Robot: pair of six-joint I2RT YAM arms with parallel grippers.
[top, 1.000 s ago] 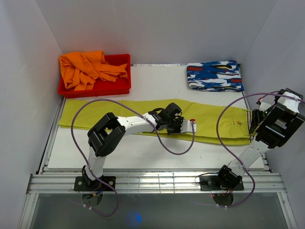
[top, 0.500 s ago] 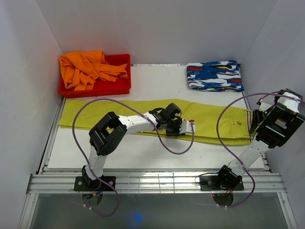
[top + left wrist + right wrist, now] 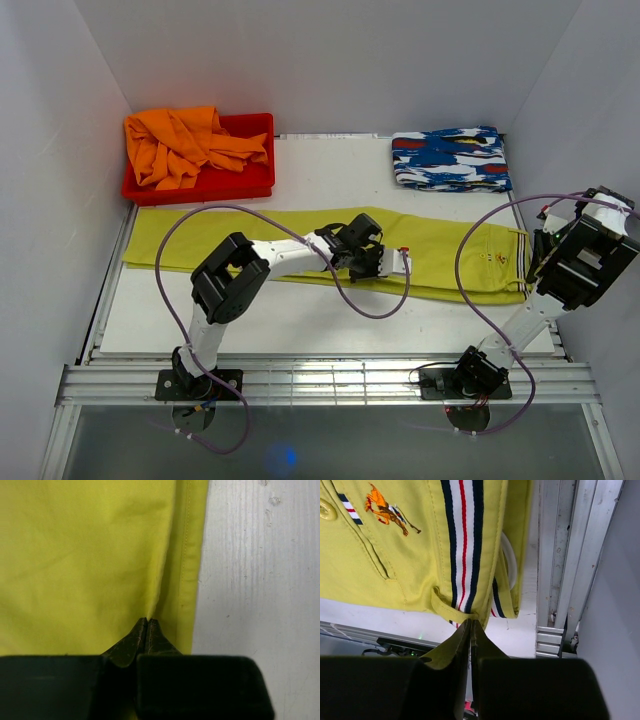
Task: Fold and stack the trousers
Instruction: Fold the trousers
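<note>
The yellow-green trousers (image 3: 450, 250) lie flat across the table, legs to the left, the striped waistband (image 3: 522, 262) at the right end. My left gripper (image 3: 392, 265) is down on the near edge of the cloth, about mid-length. In the left wrist view the trousers (image 3: 85, 555) fill the left part of the frame and the left gripper (image 3: 147, 621) is shut, pinching a fold just inside the hem. My right gripper (image 3: 529, 264) is at the waistband end. In the right wrist view the right gripper (image 3: 470, 622) is shut on the near corner of the waistband (image 3: 462, 540), at a belt loop.
A red bin (image 3: 255, 182) at the back left holds an orange garment (image 3: 185, 145). A folded blue, white and red cloth (image 3: 450, 158) lies at the back right. White walls enclose the table; an aluminium rail (image 3: 570, 555) runs just past the waistband. Purple cables loop over the trousers.
Both grippers have closed on the cloth from a part-open stance. The left arm has settled slightly toward the trousers' near edge; the right arm stays put.
</note>
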